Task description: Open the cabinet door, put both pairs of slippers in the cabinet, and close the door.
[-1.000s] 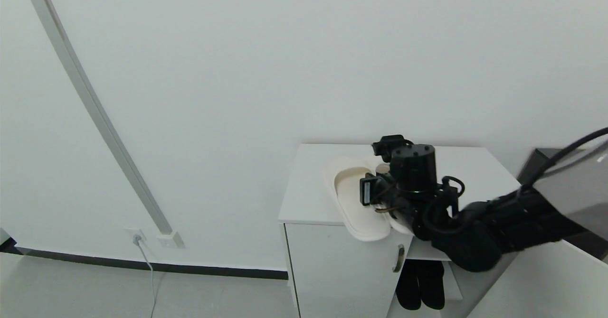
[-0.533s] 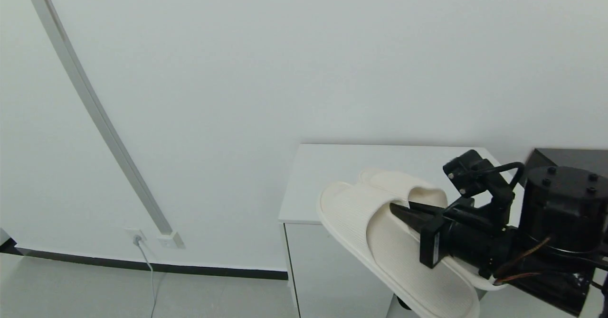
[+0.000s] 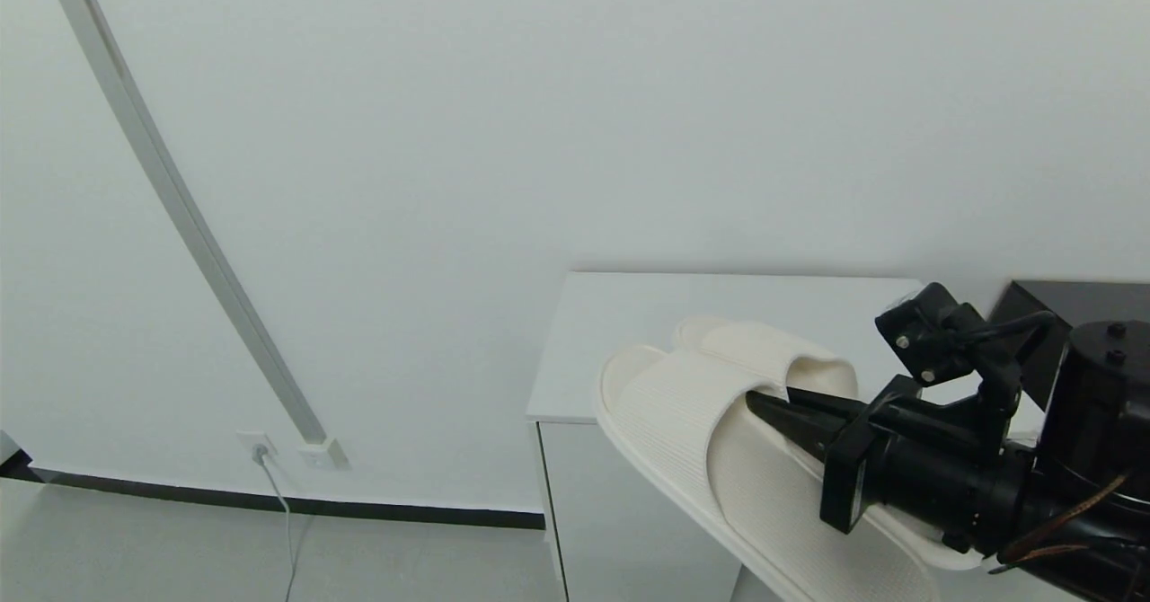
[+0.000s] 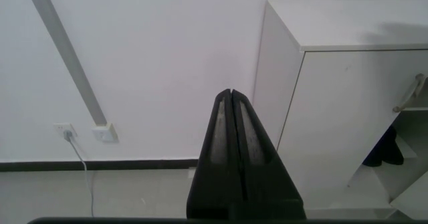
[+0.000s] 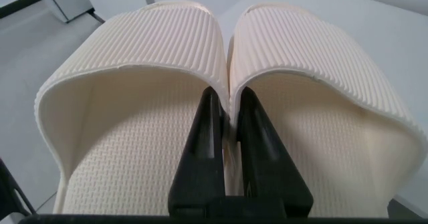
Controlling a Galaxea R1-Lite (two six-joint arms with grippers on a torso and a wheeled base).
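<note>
Pinching both inner strap edges together so the pair lifts as one, the right gripper [image 5: 229,98] holds the white slippers [image 5: 134,63] at five o'clock, in front of the cabinet [image 3: 620,341]. The left gripper [image 4: 231,95] has its fingers pressed together, holding nothing. The black slippers [image 4: 383,152] are already shelved inside.

Two cream slippers [image 3: 701,413]; one cabinet [image 3: 611,332]; dark slippers [image 4: 386,154] inside, perhaps two.

Wall socket [image 3: 255,446] — cable [image 3: 287,517] beneath

white cabinet [image 3: 629,341] on grey floor [image 3: 180,548], black slippers [image 4: 386,152] inside it
</note>
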